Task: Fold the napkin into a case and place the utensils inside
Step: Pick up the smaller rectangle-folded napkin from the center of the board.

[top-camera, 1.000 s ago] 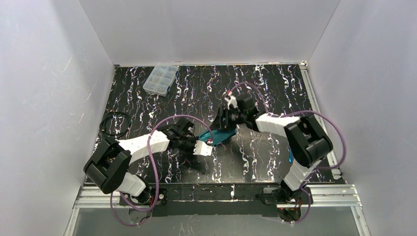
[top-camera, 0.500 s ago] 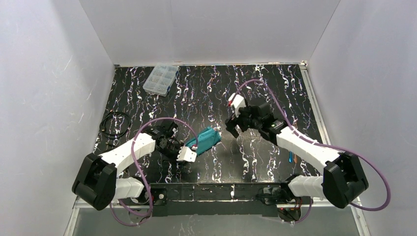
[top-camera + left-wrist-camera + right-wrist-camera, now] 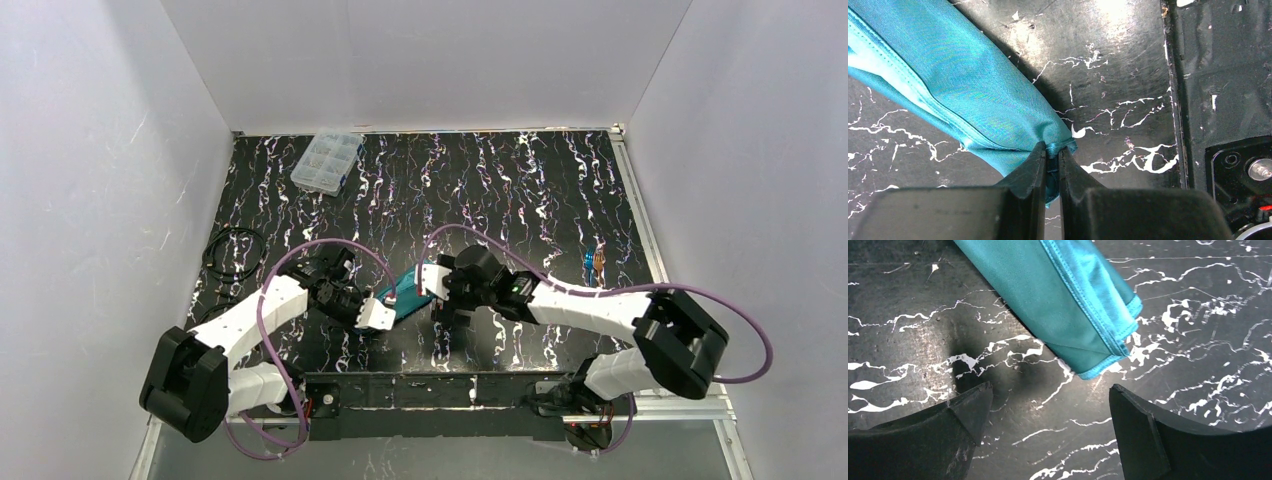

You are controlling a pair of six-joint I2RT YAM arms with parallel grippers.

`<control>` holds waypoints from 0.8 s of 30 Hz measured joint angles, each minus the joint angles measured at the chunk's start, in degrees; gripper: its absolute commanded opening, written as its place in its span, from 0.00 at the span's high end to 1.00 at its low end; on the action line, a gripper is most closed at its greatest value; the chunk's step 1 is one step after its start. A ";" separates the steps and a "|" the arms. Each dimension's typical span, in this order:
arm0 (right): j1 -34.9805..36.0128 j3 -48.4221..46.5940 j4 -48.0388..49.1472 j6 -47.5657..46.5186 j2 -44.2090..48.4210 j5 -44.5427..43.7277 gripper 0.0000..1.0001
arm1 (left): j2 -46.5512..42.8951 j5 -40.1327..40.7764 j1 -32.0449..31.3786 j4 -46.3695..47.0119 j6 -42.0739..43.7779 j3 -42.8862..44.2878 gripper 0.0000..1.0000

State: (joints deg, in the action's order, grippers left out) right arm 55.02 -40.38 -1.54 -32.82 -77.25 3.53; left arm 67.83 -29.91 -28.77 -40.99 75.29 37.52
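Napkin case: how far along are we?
Done: the napkin case is folded into a small flat pouch. In hand: the left hand is pinched shut on one corner, while the right hand hovers open just short of the other end, touching nothing. Left: the utensils lie near the right edge of the table, outside the pouch, not yet inserted.

The case point(image 3: 408, 287) lies on the table point(image 3: 520, 180), just toward 7 o'clock from its middle. The box point(image 3: 326, 160) sits at 11 o'clock, the cable coil point(image 3: 232, 252) at 9, the utensils point(image 3: 597, 262) at 3 (near the table's edge). The left gripper point(image 3: 1049, 150) meets the case's 7 o'clock end, the right gripper point(image 3: 1048, 395) its 2 o'clock end.
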 measured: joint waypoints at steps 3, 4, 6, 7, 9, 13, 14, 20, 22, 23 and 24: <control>1.09 0.94 2.29 -1.05 -3.19 -0.22 0.11 | -0.24 -0.13 0.11 -0.07 0.24 -0.59 1.00; 1.29 0.94 3.06 -1.44 -4.46 -0.26 0.11 | -0.24 -0.13 0.11 -0.04 0.39 -0.76 1.00; 1.60 0.94 4.87 -2.19 -7.32 -0.35 0.12 | -0.24 -0.13 0.11 0.04 0.72 -1.07 1.00; 1.64 0.94 5.68 -2.56 -8.57 -0.35 0.12 | -0.24 -0.11 0.11 0.17 1.07 -1.42 1.00; 1.62 0.35 7.96 -3.39 -10.16 -0.20 0.15 | -0.24 -0.11 0.11 0.39 1.49 -2.03 1.00; 1.62 -1.22 11.72 -4.22 -13.44 0.02 0.28 | -0.26 0.17 0.11 1.31 2.34 -3.56 1.00; 1.62 -1.40 12.55 -4.42 -14.03 0.02 0.35 | -0.26 0.26 0.11 1.60 2.60 -3.87 1.00; 1.55 -2.71 14.23 -4.94 -17.29 0.79 0.71 | -0.26 0.52 0.11 2.05 3.78 -4.42 1.00; 1.51 -2.97 14.12 -4.72 -17.66 1.16 0.78 | -0.26 0.55 0.11 2.16 3.76 -4.42 1.00; 1.46 -2.99 13.94 -4.57 -17.73 1.49 0.82 | -0.26 0.59 0.13 2.21 3.72 -4.42 1.00; 1.44 -2.99 13.70 -4.37 -17.73 1.84 0.86 | -0.26 0.66 0.17 2.25 3.56 -4.42 1.00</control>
State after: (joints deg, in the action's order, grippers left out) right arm 56.47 -43.38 12.16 -37.19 -94.98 5.37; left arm 67.57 -29.26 -28.60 -38.74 78.85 33.10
